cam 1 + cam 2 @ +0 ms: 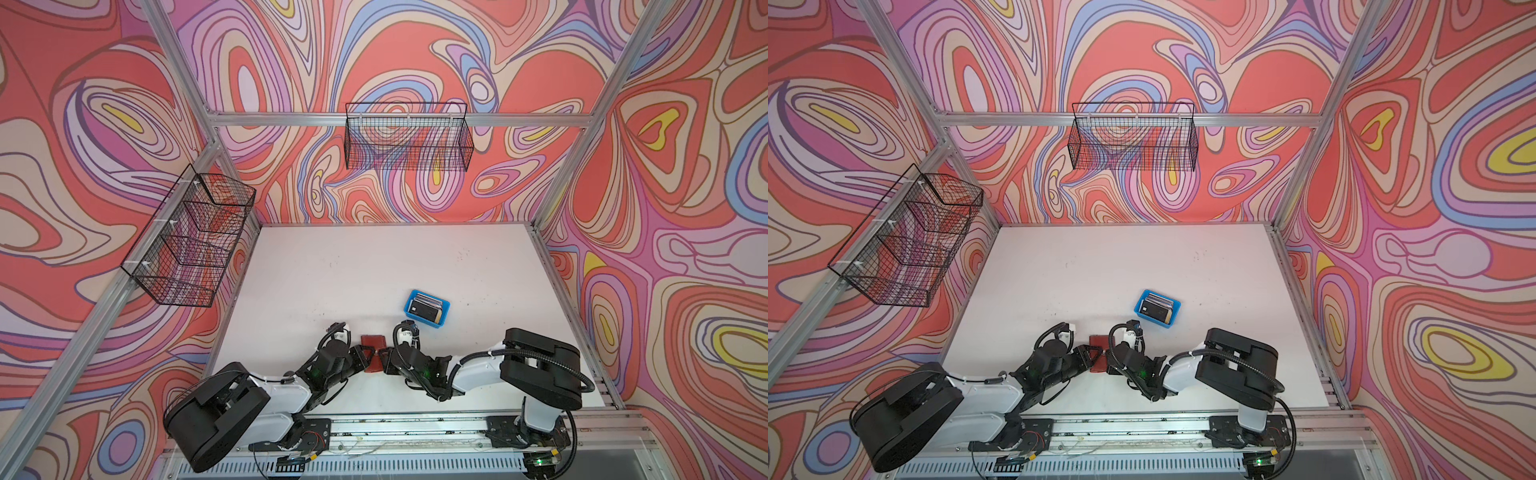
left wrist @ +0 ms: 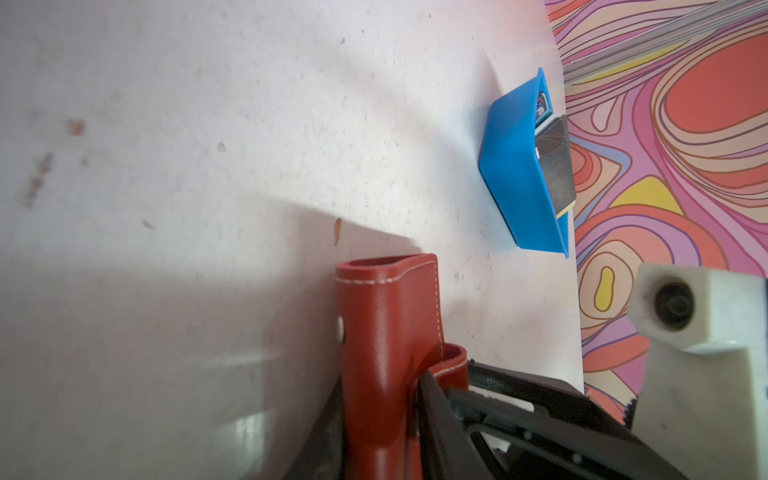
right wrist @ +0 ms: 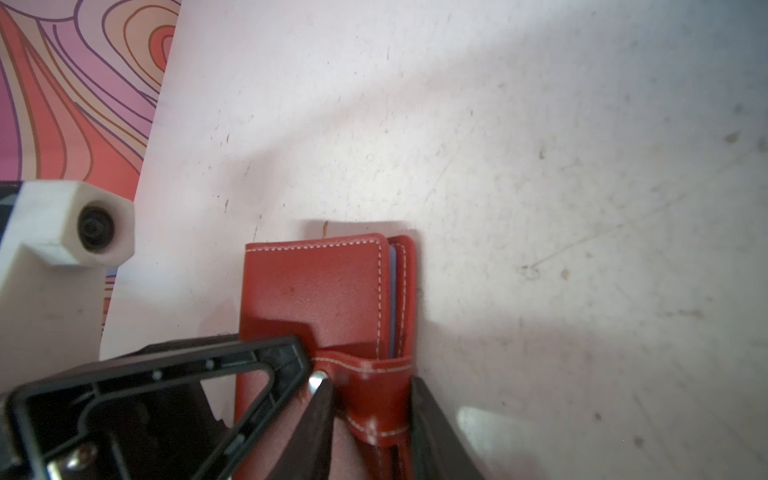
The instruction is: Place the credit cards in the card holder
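Two robot arms (image 1: 478, 370) are reaching over a scuffed white table (image 1: 374, 266) in what is looking like a robotics lab test cell. Aluminium framing (image 1: 291, 119) is boxing the cell in, swirl-printed panels (image 1: 415, 54) are lining the walls, wire baskets (image 1: 407, 141) are hanging from the frame and the arms are sitting on a metal rail (image 1: 415, 424).

Both arms stretch low and inward, wrists facing each other; left gripper (image 1: 365, 357) and right gripper (image 1: 383, 358) pinch the holder (image 1: 372, 341).
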Controlling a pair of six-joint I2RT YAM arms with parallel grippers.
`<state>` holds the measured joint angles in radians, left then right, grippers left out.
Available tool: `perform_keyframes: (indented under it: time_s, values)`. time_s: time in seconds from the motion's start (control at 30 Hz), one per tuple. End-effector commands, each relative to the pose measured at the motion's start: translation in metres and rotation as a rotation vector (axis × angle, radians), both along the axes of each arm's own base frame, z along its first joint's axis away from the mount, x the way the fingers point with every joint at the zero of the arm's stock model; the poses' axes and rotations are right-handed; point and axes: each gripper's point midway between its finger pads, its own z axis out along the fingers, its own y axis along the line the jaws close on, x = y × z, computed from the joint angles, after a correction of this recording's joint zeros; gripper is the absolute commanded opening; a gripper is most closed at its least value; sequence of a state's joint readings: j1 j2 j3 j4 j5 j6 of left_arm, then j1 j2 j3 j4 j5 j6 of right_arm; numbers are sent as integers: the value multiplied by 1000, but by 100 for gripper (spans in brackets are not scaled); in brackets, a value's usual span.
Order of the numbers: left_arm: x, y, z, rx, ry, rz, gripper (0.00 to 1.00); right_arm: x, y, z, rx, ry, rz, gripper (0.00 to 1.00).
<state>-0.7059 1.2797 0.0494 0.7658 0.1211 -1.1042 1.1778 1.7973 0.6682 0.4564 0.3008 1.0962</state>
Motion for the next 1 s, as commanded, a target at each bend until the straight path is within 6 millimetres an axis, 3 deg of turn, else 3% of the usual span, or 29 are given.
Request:
perform_keyframes:
  time_s: [0.0,0.4,0.6,0.7,0.83,0.97]
  values:
    - [-13,-11,6,-63,-1,-77,26,-23,-18,-47,-105,119,29,26]
    - [-14,-5,26,-20,-24,-77,30,-22,-28,-50,-118,117,-3,24]
    - [-17,-2,31,-22,-37,-81,10,-22,-22,-48,-102,113,11,24]
    - [-17,5,26,-6,-33,-51,0,-20,-20,-43,-96,98,20,30]
    - [-16,8,33,17,-46,-48,0,-14,-15,-13,-71,13,48,41]
    - [-9,9,61,60,-92,-48,0,4,-29,54,-114,-161,11,47]
